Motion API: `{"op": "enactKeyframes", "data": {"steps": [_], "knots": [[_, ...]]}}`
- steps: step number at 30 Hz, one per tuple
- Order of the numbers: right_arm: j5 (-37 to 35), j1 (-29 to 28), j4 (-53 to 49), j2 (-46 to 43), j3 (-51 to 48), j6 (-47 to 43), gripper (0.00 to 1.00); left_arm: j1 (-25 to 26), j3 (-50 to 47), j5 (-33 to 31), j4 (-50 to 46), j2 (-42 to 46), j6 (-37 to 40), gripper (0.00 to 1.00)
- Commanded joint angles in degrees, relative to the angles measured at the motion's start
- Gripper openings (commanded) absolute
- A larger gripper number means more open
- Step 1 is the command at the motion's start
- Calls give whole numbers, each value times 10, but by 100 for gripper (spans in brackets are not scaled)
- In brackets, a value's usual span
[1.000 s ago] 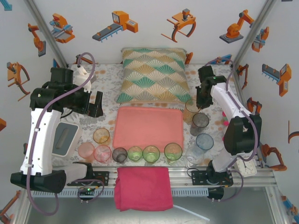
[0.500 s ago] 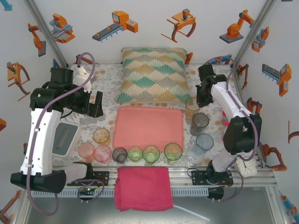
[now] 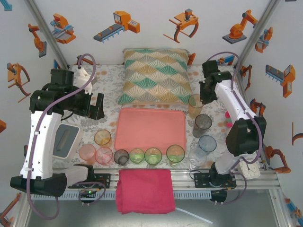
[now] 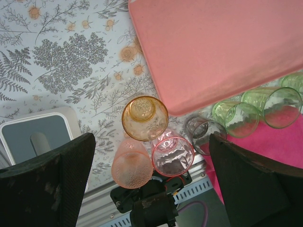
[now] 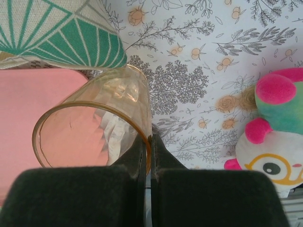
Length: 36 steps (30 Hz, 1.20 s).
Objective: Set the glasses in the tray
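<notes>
Salmon-pink tray [image 3: 150, 130]; amber glass [image 5: 118, 94]; magenta cloth [image 3: 144, 189]; teal-beige fan-patterned cushion [image 3: 156, 78]; grey-floral tabletop [image 3: 109, 82].

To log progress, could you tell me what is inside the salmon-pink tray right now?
Nothing: the tray lies bare in the top view, all glasses outside it. In the right wrist view, the amber glass, pinched by the right gripper, partly veils the tray's corner.

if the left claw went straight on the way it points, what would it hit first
Probably the amber glass, or the pink-rimmed glass touching it; both lie ahead of the open left claw. Depth is unclear.
</notes>
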State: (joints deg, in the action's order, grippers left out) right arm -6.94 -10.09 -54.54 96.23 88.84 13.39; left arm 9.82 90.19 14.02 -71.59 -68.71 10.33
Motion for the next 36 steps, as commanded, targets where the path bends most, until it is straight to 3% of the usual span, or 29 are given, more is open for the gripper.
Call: {"op": "enactKeyframes", "data": {"steps": [1,19,25,36], "knots": [[-5,1,-21,-7,28,-9,0,4,-8,9,-11,10,-4,97],[-3,0,-97,-13,131,-25,0,3,-11,-12,5,10,1,97],[5,-3,-120,-9,168,-25,0,3,-36,-47,22,27,2,97],[-8,-60,-180,24,282,-20,0,1,-51,-52,31,36,-5,97]]}}
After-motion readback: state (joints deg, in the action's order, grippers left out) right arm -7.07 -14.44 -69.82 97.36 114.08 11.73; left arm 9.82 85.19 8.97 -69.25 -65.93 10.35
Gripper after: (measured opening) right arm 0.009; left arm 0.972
